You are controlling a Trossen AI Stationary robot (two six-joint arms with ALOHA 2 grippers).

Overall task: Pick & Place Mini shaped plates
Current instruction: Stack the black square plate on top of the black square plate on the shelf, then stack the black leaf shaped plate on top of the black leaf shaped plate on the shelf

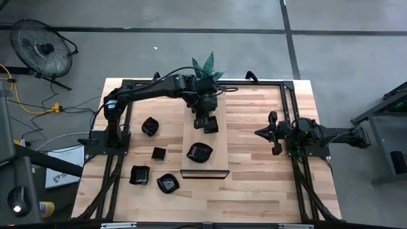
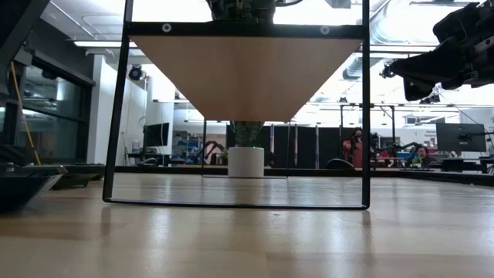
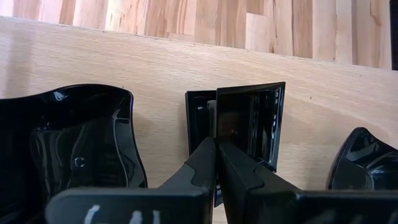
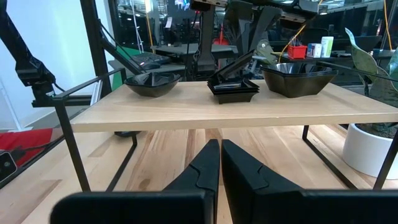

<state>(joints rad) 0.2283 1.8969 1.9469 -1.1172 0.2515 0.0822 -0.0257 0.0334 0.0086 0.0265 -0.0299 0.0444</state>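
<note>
You had glossy black mini shaped plates in two groups. Four lay on the worktop at lower left: a wavy one [image 1: 150,126], a small square [image 1: 159,153], another square [image 1: 140,175], a round-lobed one [image 1: 168,183]. Mid-frame, square plates [image 1: 210,124] sat stacked, a wavy dish [image 1: 199,152] below them.

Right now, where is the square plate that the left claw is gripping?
The square plate is pinched by its rim in the left claw, tilted above a stack of square plates on the raised wooden board, between two wavy dishes.

Left gripper [image 3: 216,163] clamped on tilted square plate's [image 3: 252,121] rim; wavy plate [image 3: 81,143] beside, pale wooden board [image 3: 155,65] beneath
</note>
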